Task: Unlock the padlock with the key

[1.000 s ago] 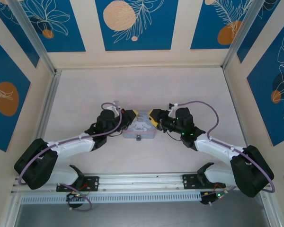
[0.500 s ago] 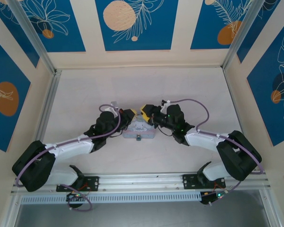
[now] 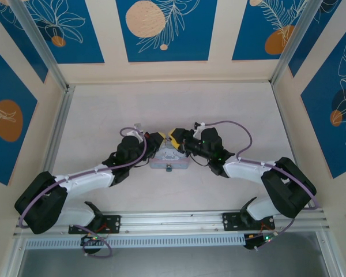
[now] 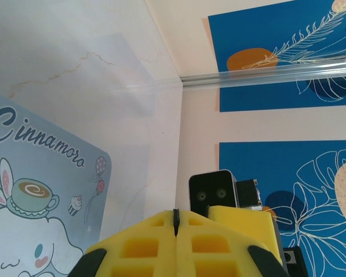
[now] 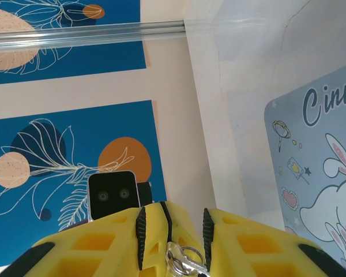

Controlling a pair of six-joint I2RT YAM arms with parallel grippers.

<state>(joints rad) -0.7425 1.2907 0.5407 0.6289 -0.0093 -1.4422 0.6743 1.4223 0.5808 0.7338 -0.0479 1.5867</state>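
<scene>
- Blue wall panels (image 3: 161,34) printed with white leaves and orange discs closed in the pale, faintly veined bench (image 3: 98,115) on three sides, and both arms bent inward to meet near its middle.
- Between the arms sat a pastel-blue tin box (image 3: 169,160) with a cartoon rabbit on its lid. On its near face, toward the arm bases, we made out a tiny dark teal-blue padlock (image 3: 169,168), too small for us to read its shackle or its long axis.
- We saw the left tool (image 4: 176,225) clenched on a key, its yellow fingers pressed flat together, hovering off the far left edge of the tin lid.
- We saw the right tool (image 5: 184,231) part open around that small pale silvery metal key (image 5: 182,259), not yet gripping it. Only a ring-like end showed between the fingers, so we could not tell which way its blade pointed.
- From overhead the right tool (image 3: 175,137) hung over the far edge of the tin, close to the left tool (image 3: 160,140).
- We judged that the coming move turned on one relation: the padlock lay across the tin from the key, on the side facing the bases and low against the front wall.
- We judged neither arm clearly nearer, as the padlock sat about midway between them. The right tool would have to take the key and carry it back over the lid and down, while the left tool would then be free to steady the padlock.
</scene>
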